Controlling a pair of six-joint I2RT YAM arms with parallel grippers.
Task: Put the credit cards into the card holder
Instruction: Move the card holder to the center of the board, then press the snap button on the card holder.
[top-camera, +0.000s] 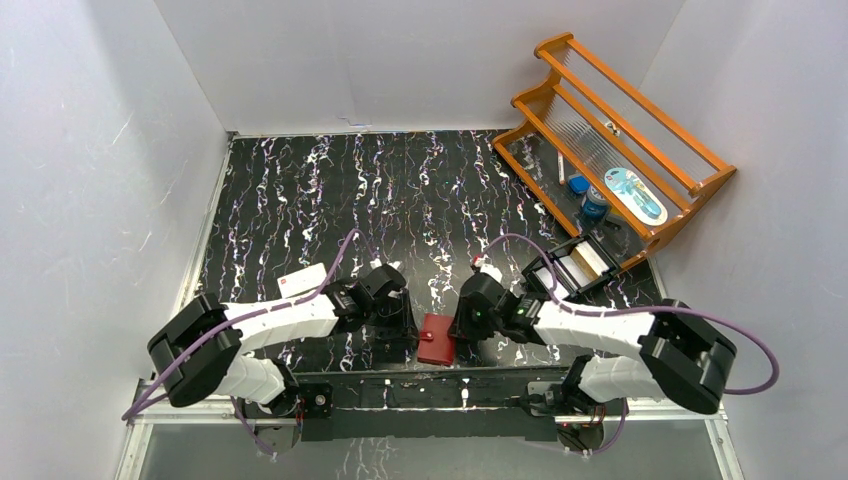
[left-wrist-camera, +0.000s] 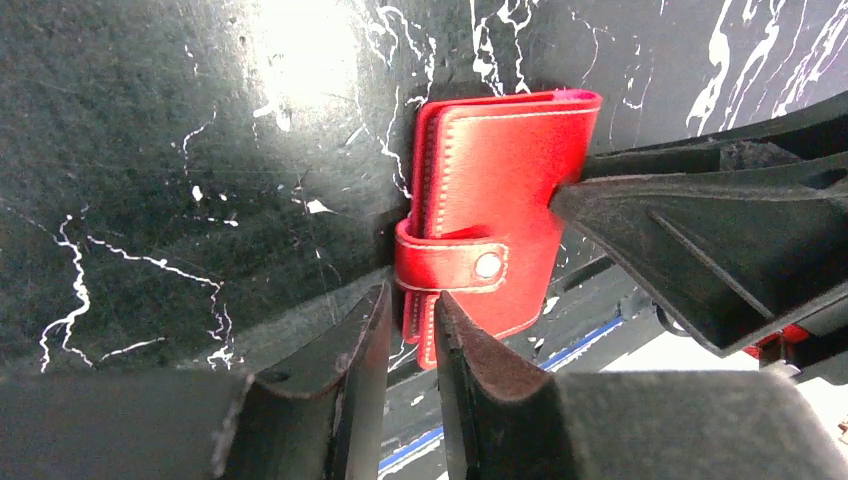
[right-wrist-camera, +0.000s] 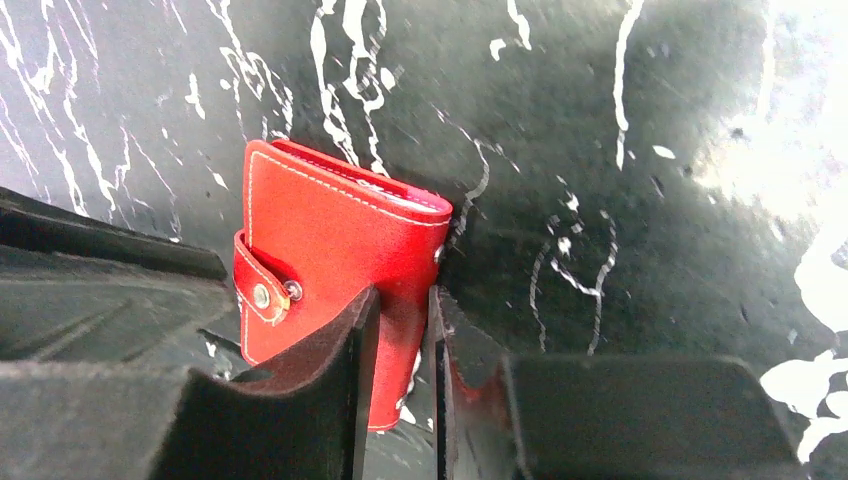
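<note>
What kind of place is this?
Probably a robot lab test booth: plain white walls box in a black marbled table, with left arm and right arm bolted at its near edge.

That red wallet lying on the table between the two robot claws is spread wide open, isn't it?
Not quite: the card holder is folded shut, not spread open, as the left wrist view shows plainly. It does lie on the table between the left gripper and the right gripper.

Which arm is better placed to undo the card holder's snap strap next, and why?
Left, probably: the left claw sits at the strap edge of the card holder, while the right claw straddles the opposite edge, steadying it.
</note>
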